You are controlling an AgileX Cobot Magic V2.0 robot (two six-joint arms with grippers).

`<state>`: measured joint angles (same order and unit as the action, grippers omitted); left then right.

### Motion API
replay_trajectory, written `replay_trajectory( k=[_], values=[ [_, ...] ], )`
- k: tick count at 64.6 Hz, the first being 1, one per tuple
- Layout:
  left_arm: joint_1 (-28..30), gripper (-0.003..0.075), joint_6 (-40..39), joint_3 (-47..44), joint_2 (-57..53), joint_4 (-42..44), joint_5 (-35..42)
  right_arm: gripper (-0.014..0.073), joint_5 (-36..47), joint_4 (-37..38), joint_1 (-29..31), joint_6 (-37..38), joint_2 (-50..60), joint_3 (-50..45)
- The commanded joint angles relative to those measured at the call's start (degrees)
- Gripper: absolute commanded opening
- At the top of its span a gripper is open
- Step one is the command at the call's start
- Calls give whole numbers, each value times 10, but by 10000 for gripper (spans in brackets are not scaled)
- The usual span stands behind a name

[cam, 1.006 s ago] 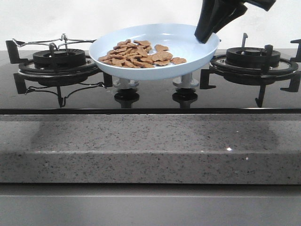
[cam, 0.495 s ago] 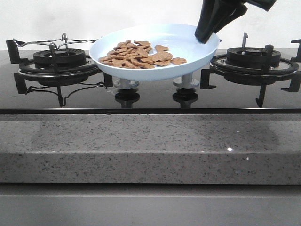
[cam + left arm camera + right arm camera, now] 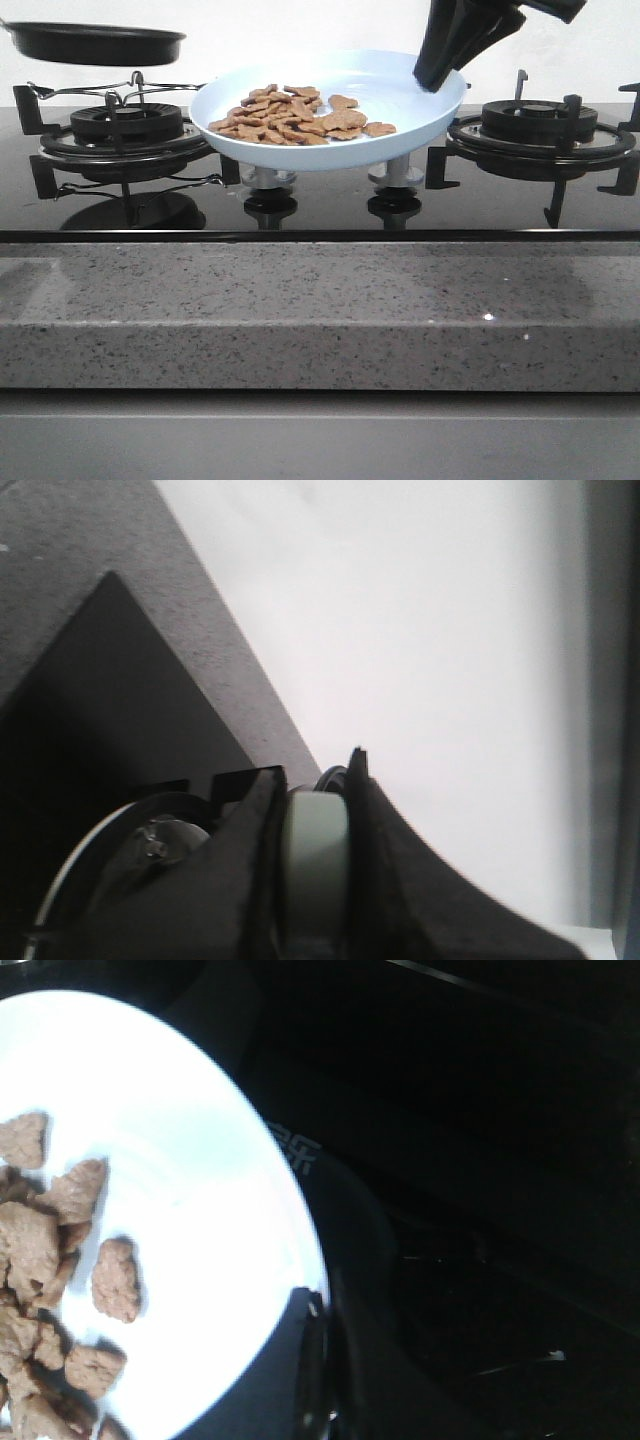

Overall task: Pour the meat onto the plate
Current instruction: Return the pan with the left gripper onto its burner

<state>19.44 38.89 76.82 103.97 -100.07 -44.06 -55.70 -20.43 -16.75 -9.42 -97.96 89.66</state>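
The pale-blue plate (image 3: 400, 105) hangs above the stove's middle knobs, tilted slightly down to the left. A heap of tan meat chunks (image 3: 295, 115) lies in its left half, also shown in the right wrist view (image 3: 60, 1260). My right gripper (image 3: 437, 78) is shut on the plate's right rim (image 3: 300, 1220). The black frying pan (image 3: 95, 42) hovers level above the left burner at the far left. My left gripper (image 3: 315, 825) is shut on the pan's pale handle (image 3: 316, 860); that gripper is out of the front view.
A left burner with a wire grate (image 3: 120, 125) sits under the pan. A right burner (image 3: 540, 125) stands beside the plate. Two white knobs (image 3: 395, 175) stand below the plate. A speckled grey counter edge (image 3: 320, 320) runs along the front.
The black frying pan has come into the front view at the upper left, above the left burner. The plate and my right gripper have stayed still.
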Motion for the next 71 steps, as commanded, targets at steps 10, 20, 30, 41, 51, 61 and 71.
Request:
replay_trajectory(
  k=[10, 20, 30, 41, 51, 61, 71],
  values=[
    [-16, -20, -4, 15, -11, -68, -13, -69, 21, -17, 2, -3, 31, 14],
    [-26, -20, -4, 15, -9, -68, -10, -69, 21, -17, 2, -3, 31, 14],
    [-27, -20, -4, 15, -9, -68, -10, -69, 21, -17, 2, -3, 31, 14],
    [-27, -20, -4, 15, -9, -65, -11, -69, 21, -17, 2, -3, 31, 14],
    [-27, 55, -4, 15, -9, -61, -17, -69, 21, -17, 2, -3, 31, 14],
    [-26, 370, -4, 15, -10, -43, -42, -69, 21, -17, 2, -3, 31, 14],
    [-23, 547, -4, 15, -10, -12, -71, -69, 21, -17, 2, -3, 31, 14]
  ],
)
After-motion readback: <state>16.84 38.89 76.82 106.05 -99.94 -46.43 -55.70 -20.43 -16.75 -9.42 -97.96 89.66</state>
